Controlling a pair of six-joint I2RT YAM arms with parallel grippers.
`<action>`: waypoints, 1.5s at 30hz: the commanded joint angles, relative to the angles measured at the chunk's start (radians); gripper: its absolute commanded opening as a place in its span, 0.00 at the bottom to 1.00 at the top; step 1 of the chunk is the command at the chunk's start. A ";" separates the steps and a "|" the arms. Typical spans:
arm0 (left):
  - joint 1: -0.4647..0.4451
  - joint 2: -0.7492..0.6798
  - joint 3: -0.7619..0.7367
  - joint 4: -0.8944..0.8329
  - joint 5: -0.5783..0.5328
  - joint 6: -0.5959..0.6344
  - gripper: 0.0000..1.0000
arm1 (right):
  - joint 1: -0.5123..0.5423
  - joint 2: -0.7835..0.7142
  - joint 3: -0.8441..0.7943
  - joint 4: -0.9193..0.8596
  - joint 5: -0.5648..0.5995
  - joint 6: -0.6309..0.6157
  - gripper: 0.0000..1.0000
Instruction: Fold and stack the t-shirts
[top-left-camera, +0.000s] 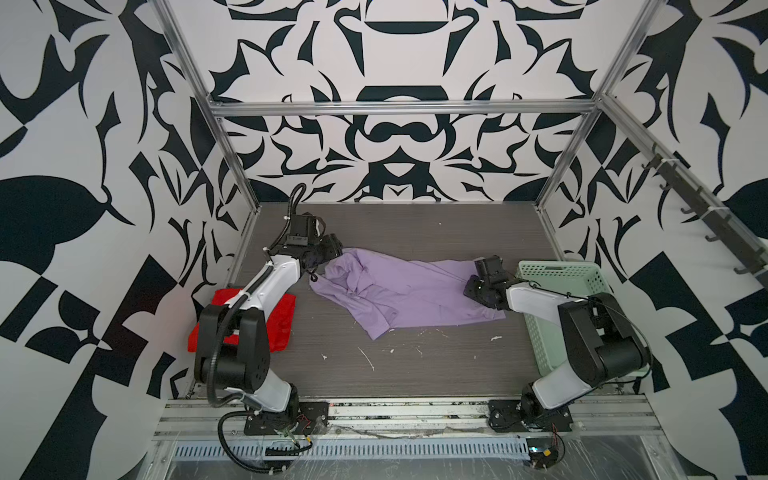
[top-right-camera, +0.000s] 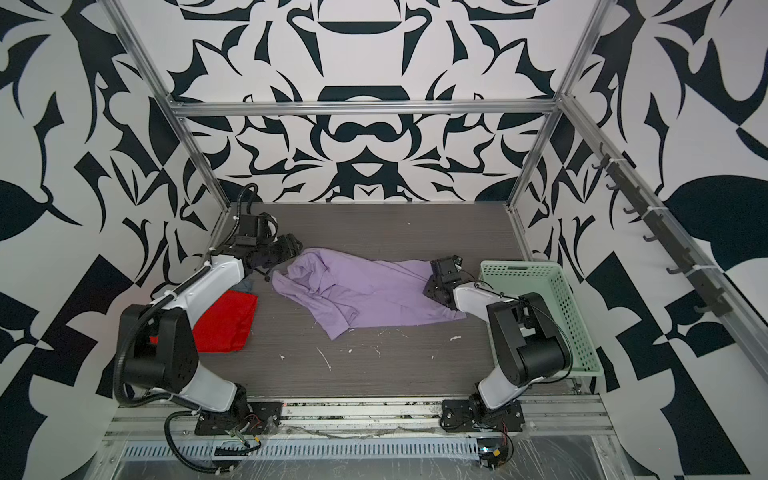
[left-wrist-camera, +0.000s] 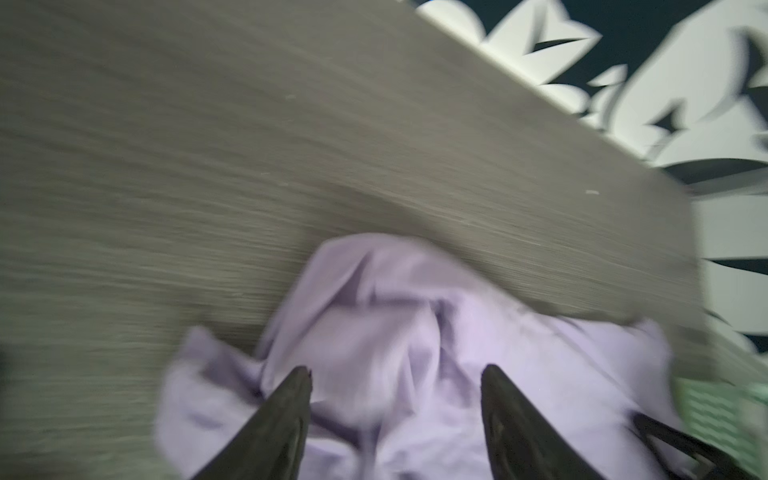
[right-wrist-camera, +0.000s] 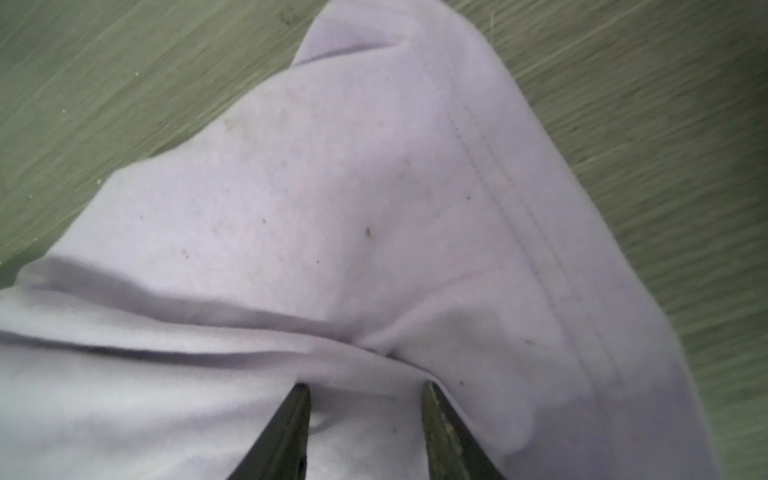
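A pale lavender t-shirt (top-left-camera: 409, 293) (top-right-camera: 368, 293) lies crumpled across the middle of the table. Its left end is bunched. My left gripper (top-left-camera: 337, 252) (top-right-camera: 297, 249) hovers over that bunched end, and in the left wrist view the gripper (left-wrist-camera: 395, 370) is open with the lavender cloth (left-wrist-camera: 415, 324) below it. My right gripper (top-left-camera: 482, 272) (top-right-camera: 441, 270) sits on the shirt's right end near the stitched hem (right-wrist-camera: 519, 199). Its fingers (right-wrist-camera: 291, 432) stand apart, tips under a fold. A red t-shirt (top-left-camera: 282, 320) (top-right-camera: 226, 324) lies flat under the left arm. A grey-blue scrap (top-right-camera: 247, 284) peeks out beside it.
A mint-green perforated basket (top-left-camera: 582, 270) (top-right-camera: 519, 264) stands along the table's right edge, partly behind the right arm. The grey wood-grain table (top-left-camera: 415, 374) carries small white flecks near the front. Metal frame posts and patterned walls close in three sides.
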 joint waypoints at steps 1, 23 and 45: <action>-0.006 -0.004 0.048 -0.048 -0.091 0.045 0.68 | -0.008 0.002 -0.012 -0.062 -0.022 -0.022 0.48; -0.208 -0.060 -0.322 0.168 -0.114 -0.104 0.61 | -0.005 -0.355 -0.022 -0.249 -0.053 -0.116 0.63; -0.209 0.000 -0.267 0.144 -0.160 -0.073 0.42 | -0.015 -0.338 -0.165 -0.207 0.079 -0.012 0.64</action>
